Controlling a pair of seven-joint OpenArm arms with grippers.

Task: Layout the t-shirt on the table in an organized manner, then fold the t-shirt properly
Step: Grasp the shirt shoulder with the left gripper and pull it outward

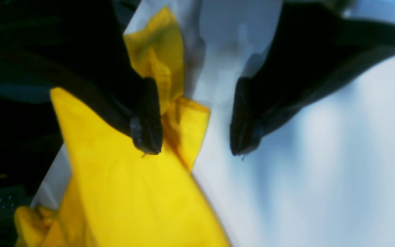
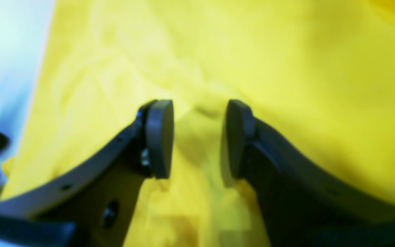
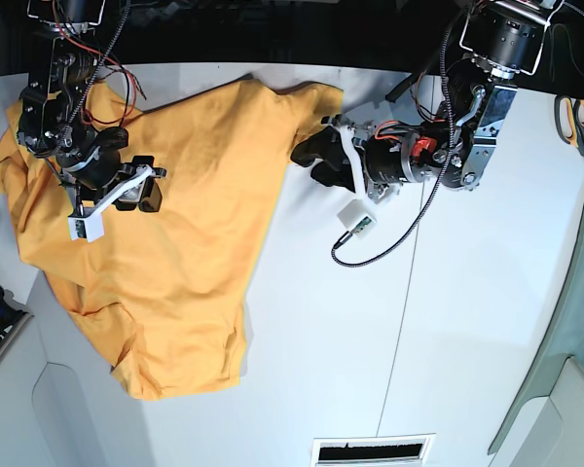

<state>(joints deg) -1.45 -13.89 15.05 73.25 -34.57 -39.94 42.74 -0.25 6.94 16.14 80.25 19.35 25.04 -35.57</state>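
While the base view alone shows the whole matte white bench [image 3: 448, 321], the soft, rumpled yellow t-shirt [image 3: 165, 243] lies at nine o'clock. Left end effector [image 1: 195, 151] hangs half-open at its edge; right end effector [image 2: 199, 139] hovers half-spread, empty.

The base view looks straight down from high above, taking in the whole white tabletop [image 3: 409, 321], the spread t-shirt [image 3: 165, 243] and both arms, which reach in from the top edge. The left wrist view sits just behind its own fingers [image 1: 146, 116], very close and blurred, looking past them at the t-shirt's edge [image 1: 132, 192] and the bare tabletop [image 1: 321, 164], the same corner seen near the top middle of the base view. The right wrist view, equally close behind its fingers [image 2: 159, 137], is almost filled by yellow cloth [image 2: 286, 68], the stretch at the base view's left.
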